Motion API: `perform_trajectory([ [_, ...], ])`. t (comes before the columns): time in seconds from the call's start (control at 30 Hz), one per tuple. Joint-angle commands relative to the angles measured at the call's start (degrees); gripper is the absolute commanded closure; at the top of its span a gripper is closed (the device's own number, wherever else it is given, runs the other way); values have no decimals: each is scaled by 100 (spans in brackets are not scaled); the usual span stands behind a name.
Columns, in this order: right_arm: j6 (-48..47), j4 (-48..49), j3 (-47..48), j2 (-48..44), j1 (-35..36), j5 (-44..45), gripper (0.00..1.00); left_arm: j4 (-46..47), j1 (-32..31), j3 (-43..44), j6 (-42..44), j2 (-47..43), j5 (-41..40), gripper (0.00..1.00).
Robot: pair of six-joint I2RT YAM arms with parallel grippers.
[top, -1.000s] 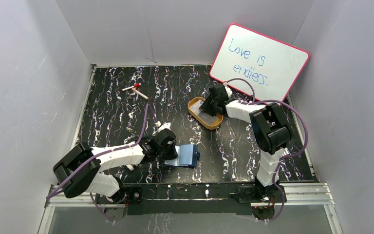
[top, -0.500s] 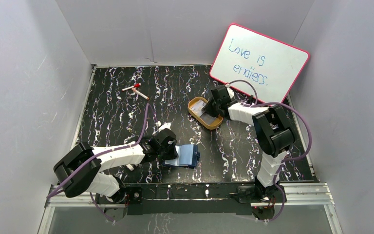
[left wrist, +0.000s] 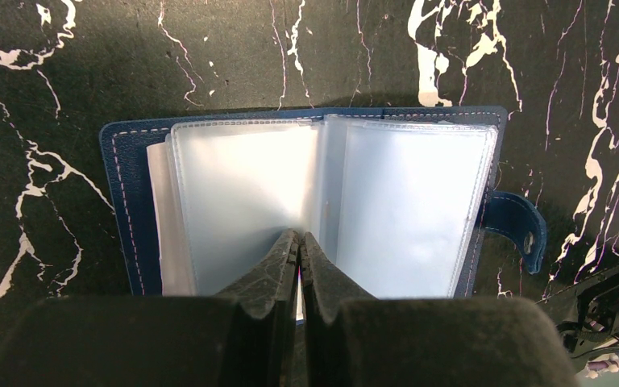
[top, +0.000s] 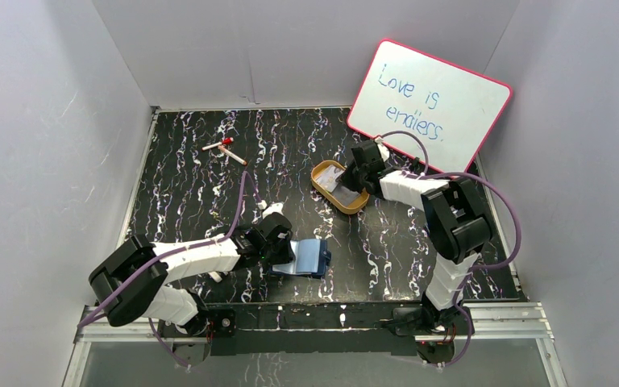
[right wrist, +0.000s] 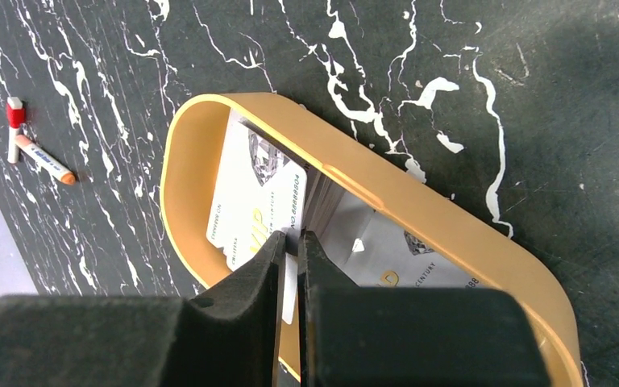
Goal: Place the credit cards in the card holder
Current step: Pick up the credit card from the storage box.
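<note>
The card holder (left wrist: pixel 234 185) lies open near the front of the table, navy cover down and clear sleeves up; it also shows as the card holder (top: pixel 314 256) in the top view. My left gripper (left wrist: pixel 299 239) is shut, its tips pressed on the sleeves at the fold, and appears as the left gripper (top: pixel 284 260) from above. Pale credit cards (right wrist: pixel 250 197) sit in an oval golden tin (right wrist: pixel 419 201). One white card is tilted up on edge. My right gripper (right wrist: pixel 291 238) is shut on that card's edge, reaching into the tin (top: pixel 323 186) as the right gripper (top: pixel 348 182).
Another card (right wrist: pixel 395 254) lies flat in the tin. Two marker pens (top: pixel 226 149) lie at the back left, also seen as marker pens (right wrist: pixel 39 151). A pink-framed whiteboard (top: pixel 427 105) leans on the back right wall. Grey walls enclose the table.
The right gripper's jaws have drawn together on the card in the tin and its arm shifted slightly. The left arm and the card holder have not moved.
</note>
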Motion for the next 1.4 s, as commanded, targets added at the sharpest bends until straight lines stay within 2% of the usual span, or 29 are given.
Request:
perform_trajectory([
  [0.0,-154,-13,-132,-284,-16,97,93,-110,11,143,40,49,-42,97],
  [0.13,-161,-9,-171,-406,-15,89,100,-103,10,150,43,58,-33,98],
  [0.4,-186,-93,-148,-767,-15,107,100,-142,10,198,65,40,-68,98],
  [0.77,-295,41,48,-616,-17,-352,100,-176,7,308,95,139,-31,98],
  [1.0,-718,-242,147,-1376,-8,-108,100,-263,7,374,145,49,-138,98],
  [1.17,-1417,-775,149,-2228,113,-669,100,-290,10,431,119,60,-145,98],
  [1.37,-2177,-557,-704,-3451,464,-2310,100,-334,11,335,-77,-167,-264,100],
])
